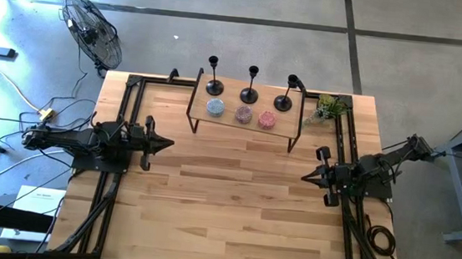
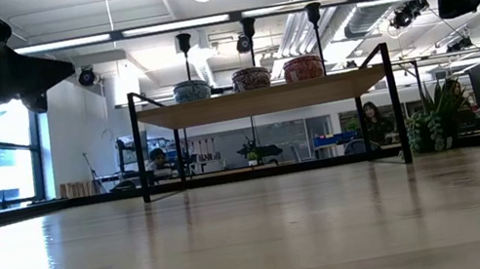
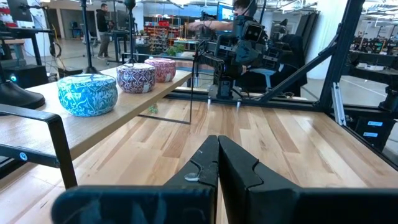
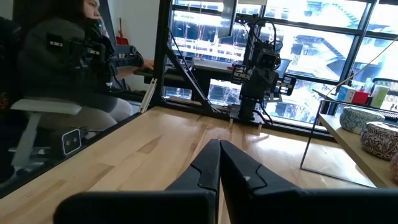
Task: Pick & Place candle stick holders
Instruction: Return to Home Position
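- Seemingly the placing is done: all three holders (image 1: pixel 250 95) stand upright along the back of the shelf (image 1: pixel 230 96), with three candles (image 1: pixel 243 113) in a row in front of them.
- No holder shows on the tabletop (image 1: pixel 233 205); I judge that only parking the arms is left.
- Left tool (image 1: pixel 165 144): clenched, empty, near the left edge, well apart from the shelf.
- Right tool (image 1: pixel 305 178): clenched, empty, near the right edge.
- A plant (image 1: pixel 327 109) sits just beside the shelf's right end, and a fan (image 1: pixel 94 30) stands on the floor; neither blocks the arms.
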Available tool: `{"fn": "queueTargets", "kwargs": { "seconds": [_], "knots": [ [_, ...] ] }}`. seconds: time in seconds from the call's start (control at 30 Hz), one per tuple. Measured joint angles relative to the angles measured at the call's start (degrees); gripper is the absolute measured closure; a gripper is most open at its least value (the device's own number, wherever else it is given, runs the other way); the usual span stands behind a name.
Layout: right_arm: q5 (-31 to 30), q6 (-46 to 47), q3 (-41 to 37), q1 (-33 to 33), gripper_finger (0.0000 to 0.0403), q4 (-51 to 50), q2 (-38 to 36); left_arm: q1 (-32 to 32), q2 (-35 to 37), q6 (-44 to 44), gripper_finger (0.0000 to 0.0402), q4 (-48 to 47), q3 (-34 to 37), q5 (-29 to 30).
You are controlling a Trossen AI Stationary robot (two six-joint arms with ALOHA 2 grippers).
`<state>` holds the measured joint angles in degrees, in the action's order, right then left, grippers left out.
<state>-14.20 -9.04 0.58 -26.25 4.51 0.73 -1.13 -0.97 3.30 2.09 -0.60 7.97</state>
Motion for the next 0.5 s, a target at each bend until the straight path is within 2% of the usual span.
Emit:
{"fn": "queueTargets", "kwargs": {
  "seconds": [0.5],
  "knots": [
    [0.00,0.00,0.00,-0.01,0.0394,0.00,0.01,0.00,0.00,0.00,0.0401,0.00,0.00,0.00]
  ]
}}
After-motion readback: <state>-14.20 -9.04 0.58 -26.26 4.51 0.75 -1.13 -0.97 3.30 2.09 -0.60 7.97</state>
